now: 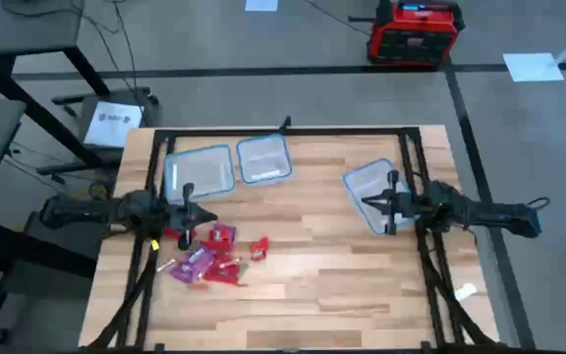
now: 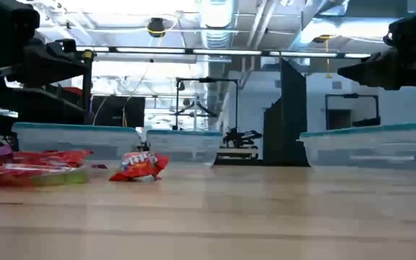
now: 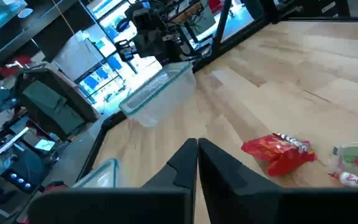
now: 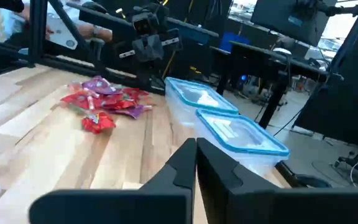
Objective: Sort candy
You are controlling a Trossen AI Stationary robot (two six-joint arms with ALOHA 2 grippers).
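The candy is a loose pile of small red, pink and purple wrapped pieces lying on the wooden table's near left part; it also shows in the right wrist view and the low view. One red piece lies apart on the pile's right side. My left gripper hangs shut above the pile's far edge, pointing level toward the table's right, with nothing held. My right gripper is shut as well, pointing level toward the left over the right tub.
Two clear tubs with bluish rims stand side by side at the table's far left-centre. A third tub stands on the right, under my right gripper. Bare wood lies in the middle and near right. A red box stands on the floor beyond.
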